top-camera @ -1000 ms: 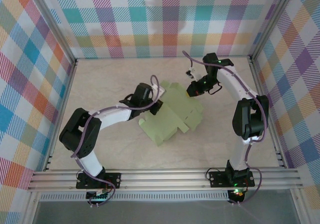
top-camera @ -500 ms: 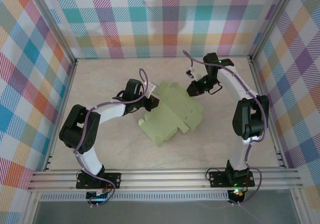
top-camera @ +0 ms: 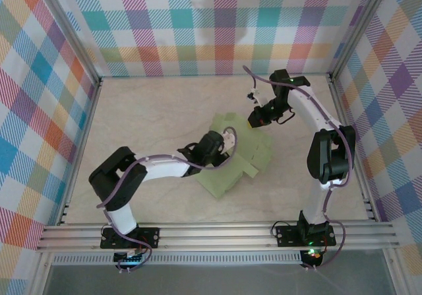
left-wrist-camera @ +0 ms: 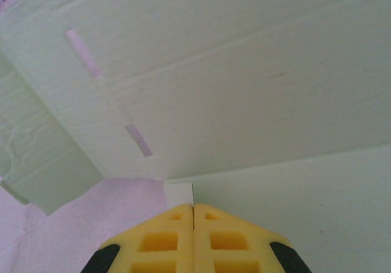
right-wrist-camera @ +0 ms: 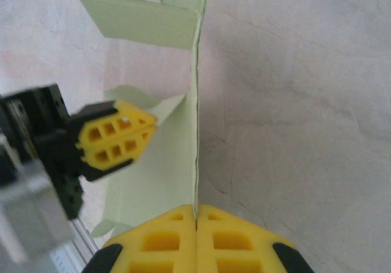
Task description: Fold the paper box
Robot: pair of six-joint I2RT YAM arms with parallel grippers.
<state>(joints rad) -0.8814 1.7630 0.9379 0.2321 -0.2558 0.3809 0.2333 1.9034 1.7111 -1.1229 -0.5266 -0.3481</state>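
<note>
A pale-green paper box [top-camera: 247,158], for now a creased cut-out sheet rather than a finished carton, lies partly raised near the middle of the bench [top-camera: 145,110], between two robot arms working it from opposite sides. The right tool [right-wrist-camera: 196,219] is clamped on the rim of one panel, so the card stands on edge. In the right wrist view it shows as a thin line running straight up from between the yellow fingertips. The grip appears meant to anchor that wall upright while the rest of the sheet is worked. The left tool [top-camera: 226,142], reaching across from the near left, is closed too, its yellow tips pressed together on the edge of a card flap. In the left wrist view the tips sit at or just short of a broad panel, beside a crease and two narrow slots [left-wrist-camera: 139,140]. That suggests the tool is serving as a clamp, bending the flap along its score. From the right wrist, the left tool sits close beside the upright panel. As a container the box is not yet formed: flaps splay over the bench, no cavity is closed off, and nothing is seen lying in it. The folding looks early to midway, with the tabs not yet tucked.
</note>
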